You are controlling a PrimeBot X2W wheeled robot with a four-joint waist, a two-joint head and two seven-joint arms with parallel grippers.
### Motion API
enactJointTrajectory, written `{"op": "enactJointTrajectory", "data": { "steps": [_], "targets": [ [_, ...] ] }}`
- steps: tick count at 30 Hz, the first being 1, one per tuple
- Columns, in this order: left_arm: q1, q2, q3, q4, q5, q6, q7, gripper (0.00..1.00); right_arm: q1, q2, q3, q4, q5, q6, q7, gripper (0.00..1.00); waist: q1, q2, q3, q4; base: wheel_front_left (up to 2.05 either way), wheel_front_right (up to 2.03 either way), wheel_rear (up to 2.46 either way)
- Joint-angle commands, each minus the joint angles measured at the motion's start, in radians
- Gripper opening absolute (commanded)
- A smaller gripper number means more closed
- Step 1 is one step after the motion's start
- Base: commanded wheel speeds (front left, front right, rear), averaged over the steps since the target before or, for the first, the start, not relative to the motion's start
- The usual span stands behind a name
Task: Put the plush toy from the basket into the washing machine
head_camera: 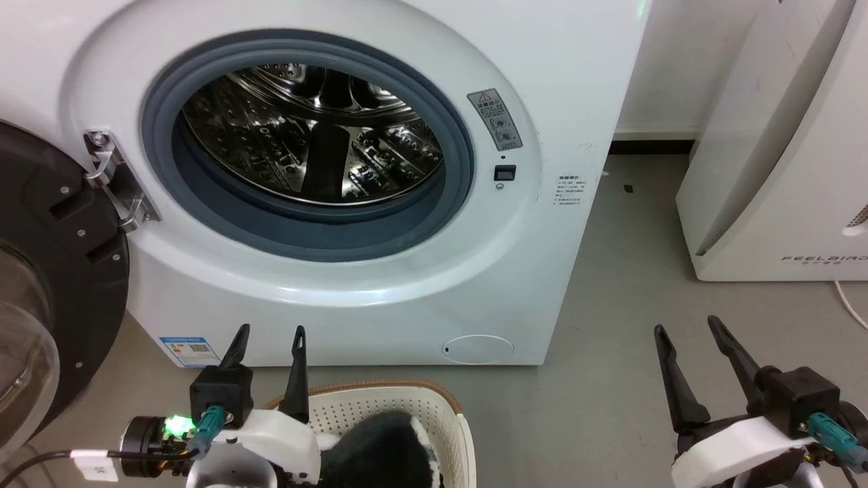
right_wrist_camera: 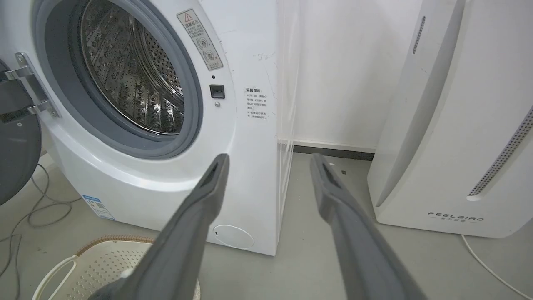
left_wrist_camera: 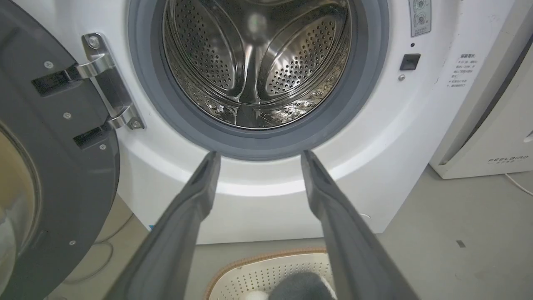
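Your left gripper (head_camera: 271, 329) sits at the lower left of the head view. Its two dark fingers are spread apart with nothing between them, and it hangs above the left side of the basket (head_camera: 444, 417). Your right gripper (head_camera: 686, 324) is well off to the right above the grey floor (head_camera: 610, 352), its fingers likewise parted and empty.

Just beside your left wrist, the plush toy (head_camera: 380, 444) lies inside the basket. It shows as a mound of dark grey fur with a white edge on its right side. A pale patch at the bottom of the left wrist view may be one of its paws, though too little shows for you to be sure. Both grippers are clear of the toy.

The basket stands on the floor just in front of the washing machine (head_camera: 576, 81), with its brown rim near the machine's lower front panel but apart from it. Beyond it you have the porthole standing open, the grey gasket (head_camera: 298, 234) ringing the shiny perforated drum (head_camera: 305, 135). The dark round door (head_camera: 54, 271) is swung out to your left on its metal hinge (head_camera: 112, 179).

Farther right, beside the machine and apart from it, a white appliance (head_camera: 766, 169) marked FEELBIRD stands against the white wall (head_camera: 671, 61)
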Motion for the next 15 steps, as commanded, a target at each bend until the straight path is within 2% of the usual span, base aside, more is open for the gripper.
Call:
{"op": "enactJointTrajectory", "data": {
  "steps": [1, 15],
  "targets": [
    [-0.019, 0.001, -0.005, 0.014, -0.004, 0.005, -0.009, 1.00, -0.017, 0.000, -0.003, -0.009, 0.009, 0.000, -0.010, 1.00, 0.0000, 0.0000, 0.005, -0.001, 0.00, 0.00, 0.00],
    [-0.116, 0.001, -0.034, 0.212, -0.011, -0.012, -0.039, 1.00, -0.060, 0.000, -0.008, -0.040, 0.046, 0.000, -0.039, 1.00, 0.0000, 0.0000, 0.094, -0.012, 0.00, 0.00, 0.00]
  ]
}}
